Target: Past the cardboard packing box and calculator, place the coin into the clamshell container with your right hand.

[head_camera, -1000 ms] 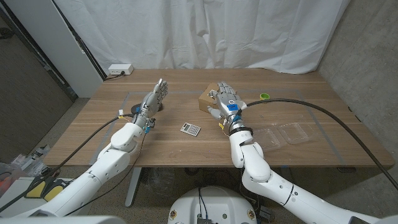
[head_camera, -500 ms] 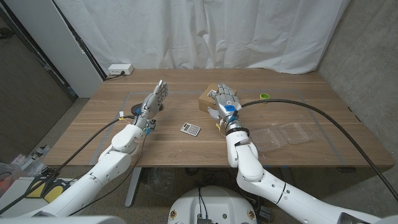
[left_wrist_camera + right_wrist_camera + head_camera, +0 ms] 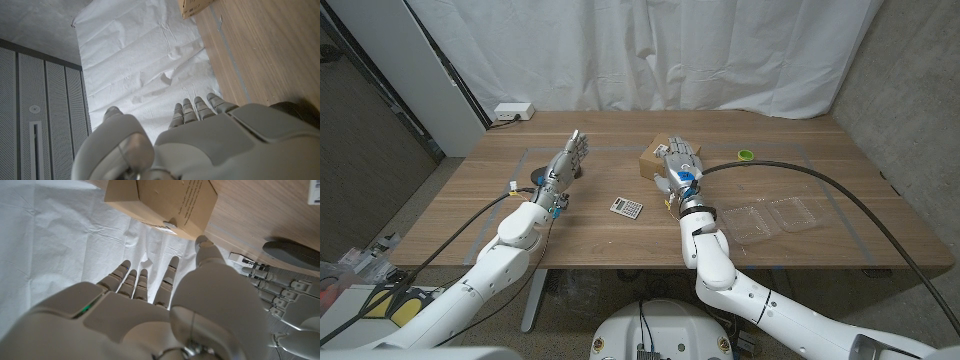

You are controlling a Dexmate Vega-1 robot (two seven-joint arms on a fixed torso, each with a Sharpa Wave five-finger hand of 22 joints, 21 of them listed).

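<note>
Cardboard box [image 3: 658, 157] behind right robot hand [image 3: 678, 166]

1. One cardboard packing box [image 3: 657, 156].
2. One calculator [image 3: 627, 207].
3. One clear clamshell container [image 3: 777, 217], lying open.
4. One green round lid [image 3: 745, 154].
5. One white power strip [image 3: 513, 112].
6. Two robot hands: left hand [image 3: 567, 161], right hand [image 3: 679, 165].

Head view overhead; wrist views share box [image 3: 657, 158].

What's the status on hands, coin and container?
Both hands open: left hand, right hand at the box. Coin not discernible. Container open, untouched.
</note>
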